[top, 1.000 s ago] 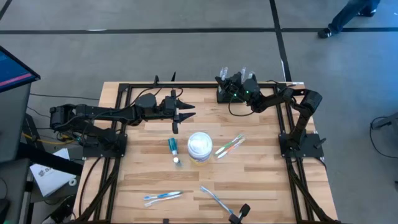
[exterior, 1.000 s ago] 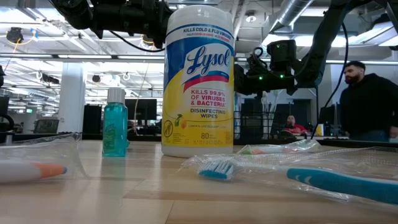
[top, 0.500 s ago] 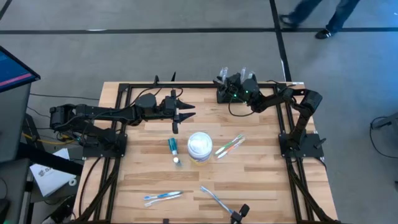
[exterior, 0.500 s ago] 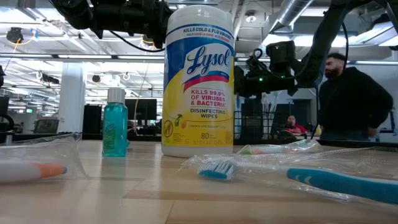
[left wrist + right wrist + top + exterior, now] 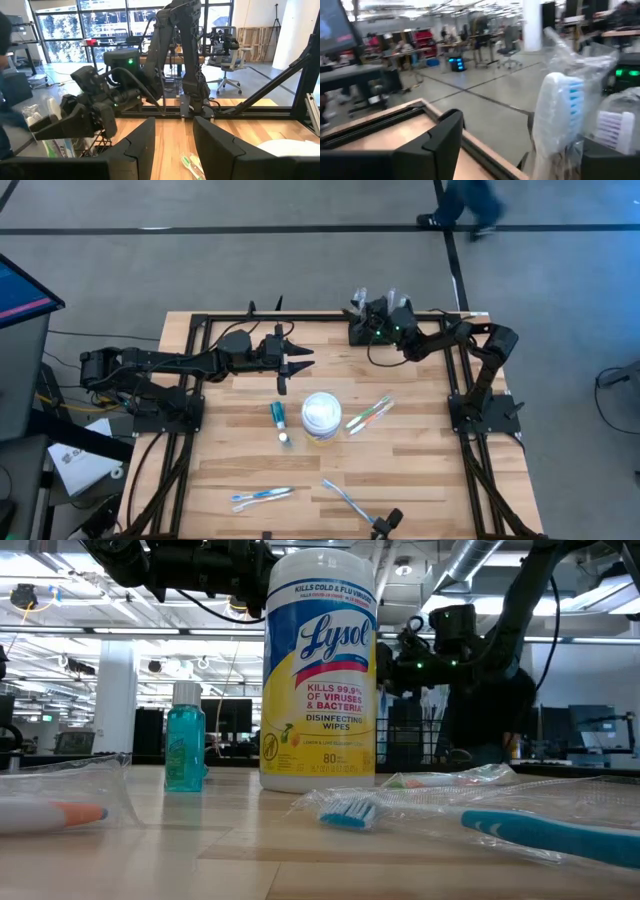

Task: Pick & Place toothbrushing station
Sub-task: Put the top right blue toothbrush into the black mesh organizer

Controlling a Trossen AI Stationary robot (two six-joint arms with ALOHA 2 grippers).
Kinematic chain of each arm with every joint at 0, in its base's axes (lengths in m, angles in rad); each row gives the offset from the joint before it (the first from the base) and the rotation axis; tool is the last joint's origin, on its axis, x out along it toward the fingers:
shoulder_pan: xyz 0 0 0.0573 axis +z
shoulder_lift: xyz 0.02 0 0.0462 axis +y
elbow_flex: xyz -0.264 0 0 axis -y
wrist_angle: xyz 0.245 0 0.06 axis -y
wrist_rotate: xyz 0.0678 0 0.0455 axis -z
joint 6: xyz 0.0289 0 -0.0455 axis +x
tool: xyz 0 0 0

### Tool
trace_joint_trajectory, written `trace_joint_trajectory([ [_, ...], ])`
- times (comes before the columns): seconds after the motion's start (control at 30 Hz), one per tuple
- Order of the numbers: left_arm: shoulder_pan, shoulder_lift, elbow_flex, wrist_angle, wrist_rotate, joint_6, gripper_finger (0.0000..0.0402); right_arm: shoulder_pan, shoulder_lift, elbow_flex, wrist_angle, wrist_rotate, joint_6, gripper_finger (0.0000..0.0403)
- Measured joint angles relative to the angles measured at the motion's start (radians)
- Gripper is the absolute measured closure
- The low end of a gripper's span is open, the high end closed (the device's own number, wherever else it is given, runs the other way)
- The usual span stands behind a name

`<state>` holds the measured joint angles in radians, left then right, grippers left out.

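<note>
The right gripper [image 5: 362, 320] was at the station [image 5: 357, 332], a black rack by the table's [image 5: 420, 450] far edge; whether its jaws gripped it could not be told. A wrapped brush [image 5: 559, 107] stood just beyond one finger. The left gripper [image 5: 302, 359] hovered well apart, jaws narrowly parted, near the tub [image 5: 321, 416].

Toothbrushing station [image 5: 361, 332] mostly hidden under right tool [image 5: 362, 310]; grip unreadable.
</note>
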<state>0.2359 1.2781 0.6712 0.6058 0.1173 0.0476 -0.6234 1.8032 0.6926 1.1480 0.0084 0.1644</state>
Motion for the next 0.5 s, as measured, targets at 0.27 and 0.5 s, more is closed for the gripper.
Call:
trace_joint_trajectory([
  [0.27, 0.001, 0.0, 0.0, 0.0, 0.0, 0.0, 0.0275, -0.002, 0.001, 0.0, -0.094, 0.066, 0.006, 0.0215],
  [0.5, 0.001, 0.0, 0.0, 0.0, 0.0, 0.0, 0.0275, 0.011, 0.001, 0.0, -0.042, 0.037, -0.012, 0.023],
])
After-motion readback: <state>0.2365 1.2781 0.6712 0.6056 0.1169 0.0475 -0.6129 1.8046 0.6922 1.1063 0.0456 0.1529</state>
